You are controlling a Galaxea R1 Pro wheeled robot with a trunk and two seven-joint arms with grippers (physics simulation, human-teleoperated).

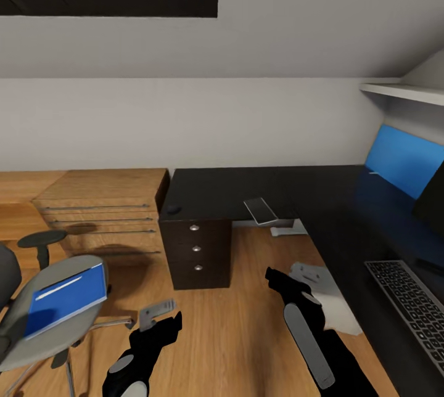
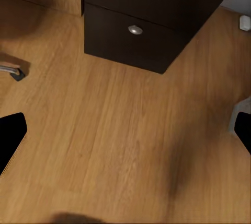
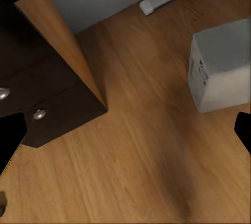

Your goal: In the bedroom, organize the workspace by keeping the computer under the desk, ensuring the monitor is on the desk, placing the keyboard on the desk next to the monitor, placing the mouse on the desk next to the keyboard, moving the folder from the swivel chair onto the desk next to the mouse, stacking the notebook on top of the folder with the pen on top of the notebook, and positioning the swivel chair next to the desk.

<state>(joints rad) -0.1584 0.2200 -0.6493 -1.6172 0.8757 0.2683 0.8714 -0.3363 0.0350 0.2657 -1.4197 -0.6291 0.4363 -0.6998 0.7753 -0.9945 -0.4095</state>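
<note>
Swivel chair (image 1: 43, 317) is seen at far left of the head view, grey seat turned toward the robot, well apart from the desk. The blue folder (image 1: 66, 299) lies flat on the seat, a pale strip on its upper face that cannot be identified with confidence. It is judged that the chair is being used as a holding place only; the folder has yet to be carried to the desk.

Left gripper (image 1: 161, 314) is held low over bare wood floor (image 2: 120, 145), fingers spread, nothing between them. In the left wrist view the black drawer unit (image 2: 151, 20) with round silver knobs is faced. Right gripper (image 1: 279, 280) is likewise held low and forward; in the right wrist view its fingertips sit wide apart at the frame edges, nothing gripped. Both arms are judged to be in a carry-ready transit pose, not yet committed to a grasp.

On the black desk (image 1: 246, 190), a small dark oval, taken to be the mouse (image 1: 173, 208), rests near the left corner. The notebook (image 1: 261, 210) lies at the inner front edge, partly overhanging. The keyboard (image 1: 413, 307) is set on the right wing, with the monitor (image 1: 433, 200) behind it, cut by the frame edge. The white computer (image 3: 219, 72) stands on the floor beside the right wing; whether it is fully under the top cannot be told.

Room: light wood floor, pale grey walls, sloped ceiling, a light wood dresser (image 1: 105, 218) abutting the desk's left end, blue back panel (image 1: 401, 159) at right.
</note>
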